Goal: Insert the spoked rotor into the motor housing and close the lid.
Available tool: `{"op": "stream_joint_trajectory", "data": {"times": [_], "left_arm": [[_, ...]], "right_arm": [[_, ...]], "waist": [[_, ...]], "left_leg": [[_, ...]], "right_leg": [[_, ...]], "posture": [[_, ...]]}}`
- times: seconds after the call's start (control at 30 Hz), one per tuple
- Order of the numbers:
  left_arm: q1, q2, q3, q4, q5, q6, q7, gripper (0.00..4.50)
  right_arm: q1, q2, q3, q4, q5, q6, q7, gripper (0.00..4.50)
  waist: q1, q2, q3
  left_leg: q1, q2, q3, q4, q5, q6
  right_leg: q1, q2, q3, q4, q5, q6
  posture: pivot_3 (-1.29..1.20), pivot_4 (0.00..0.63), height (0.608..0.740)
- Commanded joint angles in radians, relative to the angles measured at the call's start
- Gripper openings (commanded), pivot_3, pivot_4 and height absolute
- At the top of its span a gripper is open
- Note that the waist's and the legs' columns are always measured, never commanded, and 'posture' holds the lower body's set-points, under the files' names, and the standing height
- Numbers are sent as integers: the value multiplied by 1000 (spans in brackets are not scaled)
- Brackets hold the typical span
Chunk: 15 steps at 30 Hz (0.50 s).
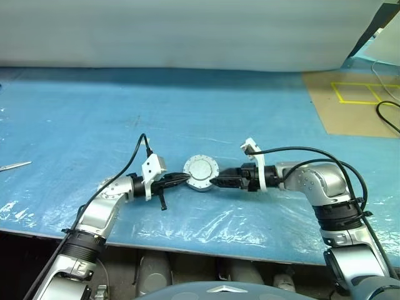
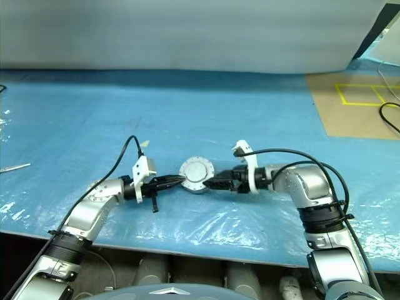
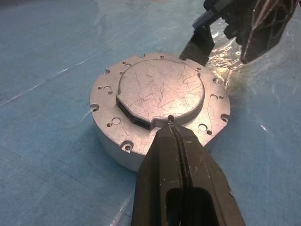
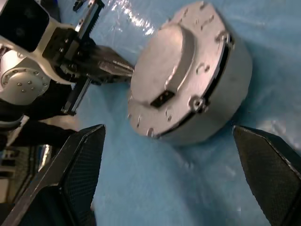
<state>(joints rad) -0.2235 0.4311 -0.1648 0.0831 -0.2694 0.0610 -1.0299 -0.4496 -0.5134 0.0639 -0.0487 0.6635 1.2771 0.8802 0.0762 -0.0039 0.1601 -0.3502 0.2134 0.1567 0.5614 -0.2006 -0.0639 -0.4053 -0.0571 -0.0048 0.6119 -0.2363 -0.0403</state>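
The lid (image 3: 160, 94) covers the motor housing (image 4: 221, 94) on the blue table (image 1: 94, 112), hiding its inside. The left gripper (image 3: 171, 123), pinched closed, touches the lid's rim; the right gripper (image 1: 214, 182) gapes wide beside it, empty.

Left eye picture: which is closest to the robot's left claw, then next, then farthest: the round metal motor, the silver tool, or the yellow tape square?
1. Motor housing, right at the shut left claw tips.
2. Silver tool, far on the robot's left, at the table edge.
3. Yellow tape square, far right, on the brown board.
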Motion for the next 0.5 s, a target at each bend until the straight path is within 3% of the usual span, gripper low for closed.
{"op": "stream_joint_trajectory", "data": {"times": [0.03,0.5], "left_arm": [[7,0,-10,7,16,-4,5,0],[5,-8,-8,9,19,-13,18,0]], "right_arm": [[-1,3,-62,32,62,62,5,4489],[13,168,-142,124,58,56,-152,4489]], "waist": [[1,0,0],[2,0,0]], "left_leg": [[0,0,0,0,0,0],[0,0,0,0,0,0]], "right_leg": [[0,0,0,0,0,0],[0,0,0,0,0,0]], "posture": [[0,150,740],[0,150,740]]}}
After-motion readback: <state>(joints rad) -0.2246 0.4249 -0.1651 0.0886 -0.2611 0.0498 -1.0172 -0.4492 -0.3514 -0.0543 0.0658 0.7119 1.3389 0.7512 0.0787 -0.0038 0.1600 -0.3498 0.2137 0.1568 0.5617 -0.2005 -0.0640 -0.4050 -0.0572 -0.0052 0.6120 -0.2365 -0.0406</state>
